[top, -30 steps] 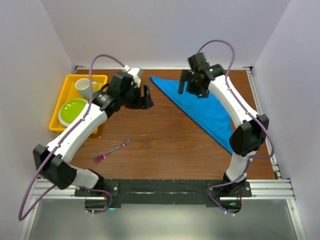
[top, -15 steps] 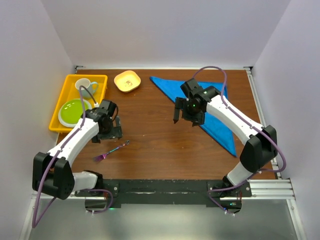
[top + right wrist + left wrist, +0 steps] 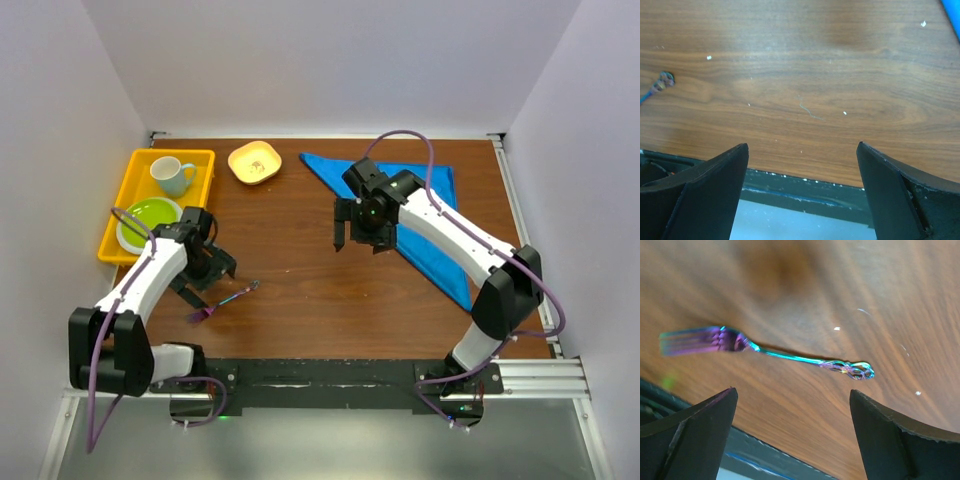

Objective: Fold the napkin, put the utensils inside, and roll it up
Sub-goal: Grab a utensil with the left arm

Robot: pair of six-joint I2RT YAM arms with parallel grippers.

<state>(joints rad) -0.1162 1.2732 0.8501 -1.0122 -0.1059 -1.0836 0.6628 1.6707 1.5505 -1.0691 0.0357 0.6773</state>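
1. Napkin [image 3: 438,262]: blue triangle flat on the table's [image 3: 300,300] far right, probably folded once; its layers are hard to see from above.
2. Fork [image 3: 765,352]: lies flat near the left front edge, well apart from the napkin.
3. Left gripper [image 3: 792,392]: jaws spread wide, hovering just beside the fork without touching it.
4. Right gripper [image 3: 802,145]: jaws spread, empty, over bare wood just left of the napkin.
5. Yellow tray [image 3: 120,200]: at far left, holding a cup [image 3: 172,175] and a green plate [image 3: 150,218].
6. Small bowl [image 3: 254,162]: stands beside the tray.
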